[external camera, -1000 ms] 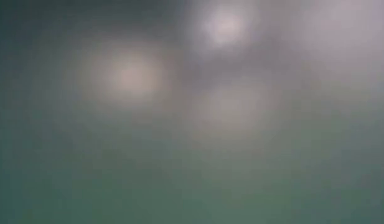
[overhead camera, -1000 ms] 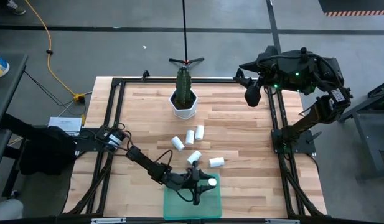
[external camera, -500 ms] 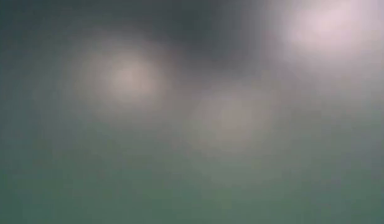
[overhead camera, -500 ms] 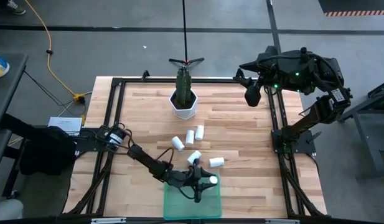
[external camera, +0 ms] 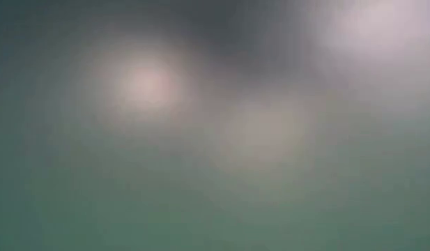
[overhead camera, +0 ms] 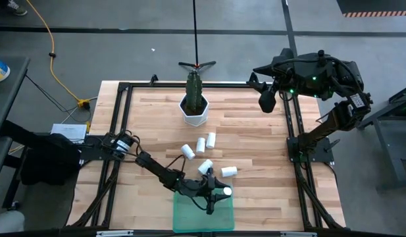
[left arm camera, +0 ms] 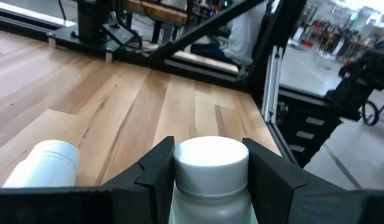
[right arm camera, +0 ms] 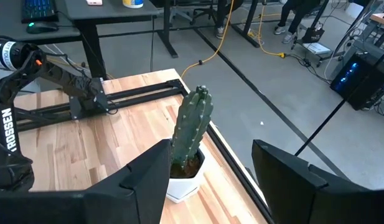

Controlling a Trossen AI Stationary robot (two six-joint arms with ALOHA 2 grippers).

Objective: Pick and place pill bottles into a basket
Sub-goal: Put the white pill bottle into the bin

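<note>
Left pincer point(overhead camera: 219, 191) nudged rightward over basket point(overhead camera: 189, 217), clamping pill bottle point(left arm camera: 210, 171); low view blurred.

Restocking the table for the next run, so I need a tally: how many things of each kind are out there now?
Small white cylindrical pill bottles: 6, one held in the left hand, five loose
Translucent green rectangular tray: 1
White hexagonal pot with green cactus: 1
Total: 8
</note>
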